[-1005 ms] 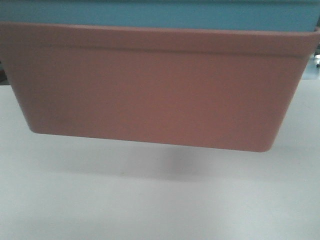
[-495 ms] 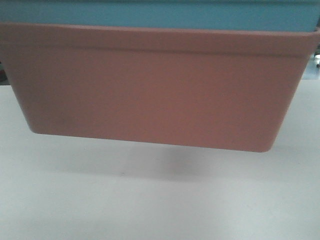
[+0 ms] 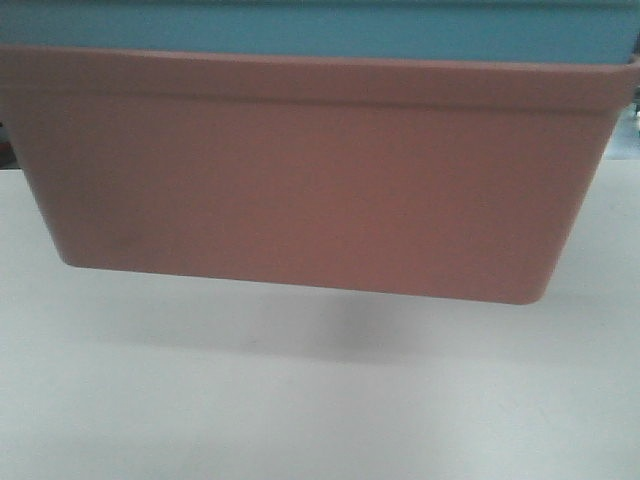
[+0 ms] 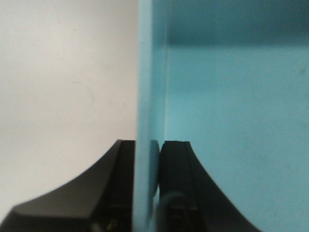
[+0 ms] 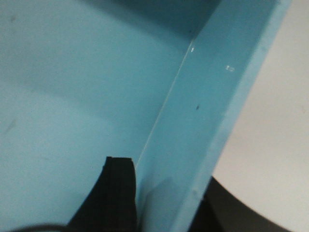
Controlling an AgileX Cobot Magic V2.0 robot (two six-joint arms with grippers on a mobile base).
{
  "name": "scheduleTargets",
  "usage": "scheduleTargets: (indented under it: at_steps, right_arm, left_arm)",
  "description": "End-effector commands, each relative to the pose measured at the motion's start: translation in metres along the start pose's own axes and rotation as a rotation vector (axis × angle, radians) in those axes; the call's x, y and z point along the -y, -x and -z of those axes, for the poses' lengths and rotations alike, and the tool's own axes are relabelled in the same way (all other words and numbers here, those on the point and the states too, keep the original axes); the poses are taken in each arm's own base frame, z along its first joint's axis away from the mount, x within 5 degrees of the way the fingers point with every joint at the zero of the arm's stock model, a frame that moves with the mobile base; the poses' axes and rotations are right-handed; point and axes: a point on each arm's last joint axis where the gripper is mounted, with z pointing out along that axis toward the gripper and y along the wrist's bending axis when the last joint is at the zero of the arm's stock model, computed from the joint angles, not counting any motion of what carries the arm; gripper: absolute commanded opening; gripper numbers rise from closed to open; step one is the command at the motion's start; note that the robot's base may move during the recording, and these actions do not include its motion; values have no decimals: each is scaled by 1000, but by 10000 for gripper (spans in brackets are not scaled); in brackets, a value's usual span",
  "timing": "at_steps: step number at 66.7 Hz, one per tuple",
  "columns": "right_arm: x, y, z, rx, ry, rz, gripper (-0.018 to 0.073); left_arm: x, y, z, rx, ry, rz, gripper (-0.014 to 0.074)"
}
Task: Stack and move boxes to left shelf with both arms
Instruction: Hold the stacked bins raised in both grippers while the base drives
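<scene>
Blue box point(image 3: 300, 30) nested in pink box point(image 3: 300, 170): I judge both light, stiff, slick. Left gripper point(image 4: 147, 159) and right gripper point(image 5: 169, 186) clamp the blue walls.

A plain, unpatterned salmon-pink bin point(image 3: 310, 170) topped by a light blue bin point(image 3: 320, 28), over a white table point(image 3: 300, 410).

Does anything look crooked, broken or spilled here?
Slightly crooked only: the pink bin, with the blue bin nested inside, hangs above the white table with its right end a little lower in the front view. No cracks or spills show. The left hand and right hand each clamp a blue wall.
</scene>
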Motion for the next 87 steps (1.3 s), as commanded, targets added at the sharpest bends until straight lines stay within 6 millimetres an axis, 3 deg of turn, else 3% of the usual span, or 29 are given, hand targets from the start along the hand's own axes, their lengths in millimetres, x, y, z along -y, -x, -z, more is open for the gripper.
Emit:
scheduleTargets:
  at_steps: [1,87]
  right_arm:
    - [-21,25,28,261,212,-59,55]
    - [-21,25,28,261,211,-59,55]
  left_arm:
    - [26,13,34,162,-293,75,-3]
    - [26,13,34,160,-295,77,-3]
